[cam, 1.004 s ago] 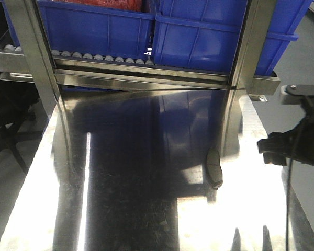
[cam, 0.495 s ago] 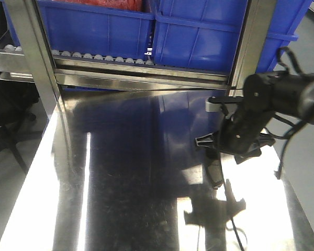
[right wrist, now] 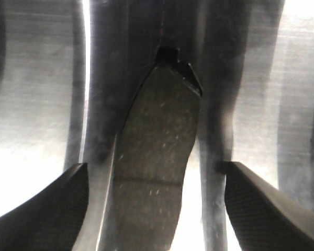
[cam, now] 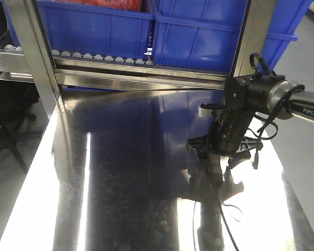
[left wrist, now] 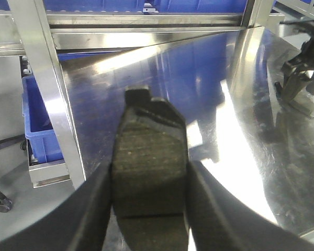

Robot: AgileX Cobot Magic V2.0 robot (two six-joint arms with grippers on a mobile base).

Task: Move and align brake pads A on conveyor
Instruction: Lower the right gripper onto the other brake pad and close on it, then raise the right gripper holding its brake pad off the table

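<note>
- Nearest, the left fingers point(left wrist: 91, 209) are clenched on a brake pad point(left wrist: 149, 178). They grip its lower half, and its notched end juts forward unsupported. In a fast swing it could pivot or slide in that hold.
- Under the right arm point(cam: 240, 115), the right fingers point(right wrist: 47, 209) stand released and well apart, astride a second brake pad point(right wrist: 157, 151). It lies flat and slightly skewed on the steel counter point(cam: 120, 198).
- Closing on so thin a pad on slick steel may skid or twist it, or scrape the fingertips.
- Farthest is the roller rack point(cam: 141, 73) with blue bins point(cam: 199, 36).
</note>
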